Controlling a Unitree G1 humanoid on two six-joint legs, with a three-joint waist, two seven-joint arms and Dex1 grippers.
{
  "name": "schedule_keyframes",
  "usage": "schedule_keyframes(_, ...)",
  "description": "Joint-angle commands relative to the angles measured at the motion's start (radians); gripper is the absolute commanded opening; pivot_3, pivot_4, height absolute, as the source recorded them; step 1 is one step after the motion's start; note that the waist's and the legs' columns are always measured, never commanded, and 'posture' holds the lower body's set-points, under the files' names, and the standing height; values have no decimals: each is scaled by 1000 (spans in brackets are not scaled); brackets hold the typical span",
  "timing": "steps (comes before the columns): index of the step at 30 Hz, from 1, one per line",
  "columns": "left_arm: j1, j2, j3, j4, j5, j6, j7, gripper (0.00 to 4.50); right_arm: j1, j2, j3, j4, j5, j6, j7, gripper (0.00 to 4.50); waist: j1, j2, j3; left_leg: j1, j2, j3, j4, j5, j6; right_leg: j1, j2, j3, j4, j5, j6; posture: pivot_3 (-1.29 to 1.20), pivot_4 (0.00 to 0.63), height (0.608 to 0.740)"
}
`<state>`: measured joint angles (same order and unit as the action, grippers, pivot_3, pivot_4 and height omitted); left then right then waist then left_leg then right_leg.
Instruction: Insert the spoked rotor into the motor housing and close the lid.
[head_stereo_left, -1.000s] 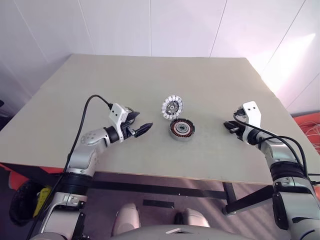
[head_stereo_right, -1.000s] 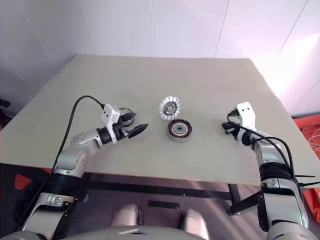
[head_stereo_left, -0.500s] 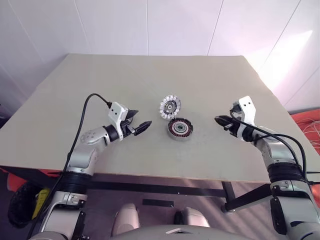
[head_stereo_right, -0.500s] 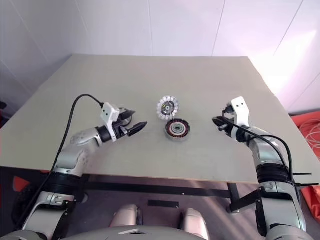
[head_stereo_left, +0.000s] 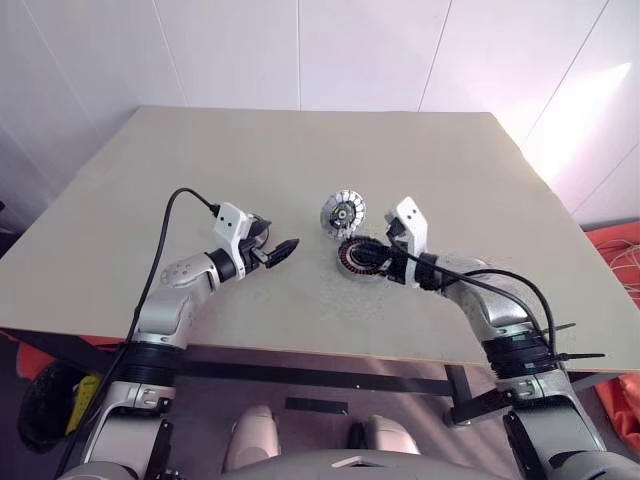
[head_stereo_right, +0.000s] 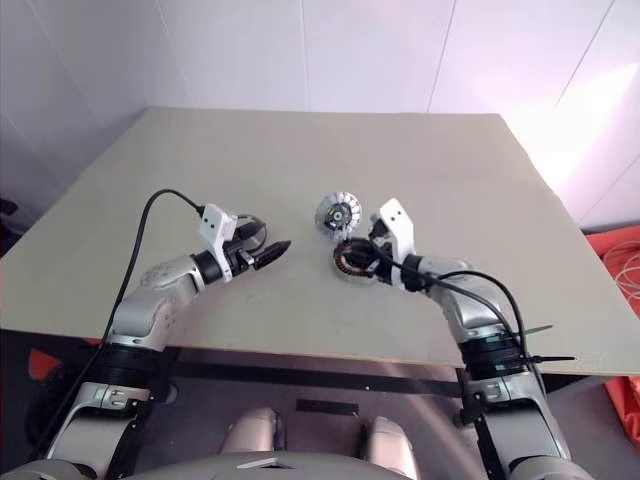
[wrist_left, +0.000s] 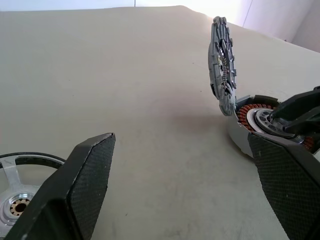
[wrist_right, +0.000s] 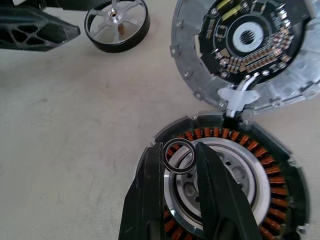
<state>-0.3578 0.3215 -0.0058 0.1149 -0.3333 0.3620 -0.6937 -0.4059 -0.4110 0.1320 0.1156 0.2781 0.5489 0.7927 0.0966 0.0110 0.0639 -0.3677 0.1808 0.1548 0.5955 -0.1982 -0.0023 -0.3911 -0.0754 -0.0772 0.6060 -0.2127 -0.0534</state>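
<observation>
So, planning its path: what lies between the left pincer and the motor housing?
Only bare table between left pincer and motor housing, per the left eye view.

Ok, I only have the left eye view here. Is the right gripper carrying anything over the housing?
Observer: Yes. The right gripper pinches a small dark ring right above the grey centre of the motor housing.
Operator: Where's the spoked rotor?
Observer: The spoked rotor, a black-rimmed wheel with silver spokes, lies flat on the table beside the open, empty left gripper.
Operator: And the lid?
Observer: The lid stands open, hinged to the housing's rim, with a circuit board on its inner face.
</observation>
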Motion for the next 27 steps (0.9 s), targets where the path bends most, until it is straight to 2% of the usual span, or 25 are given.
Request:
schedule_keyframes(1, -13, 13, 11, -37, 3, -16, 1, 4500, -15, 1, -6, 21, -12, -11, -9, 602, 0, 0, 0, 0, 0, 0, 0, 0, 0, 0, 0, 0, 0, 0, 0, 0, 0, 740)
schedule_keyframes(9, -9, 17, 11, -41, 6, -20, 3, 4500, -40, -19, -36, 78, -35, -42, -28, 602, 0, 0, 0, 2, 0, 0, 0, 0, 0, 2, 0, 0, 0, -1, 2, 0, 0, 740)
schedule_keyframes(27, -17, 11, 7, -27, 11, -34, 4, 4500, -13, -68, -15, 11, -44, -32, 3, 602, 0, 0, 0, 2, 0, 0, 0, 0, -1, 2, 0, 0, 0, 0, 1, 0, 0, 740)
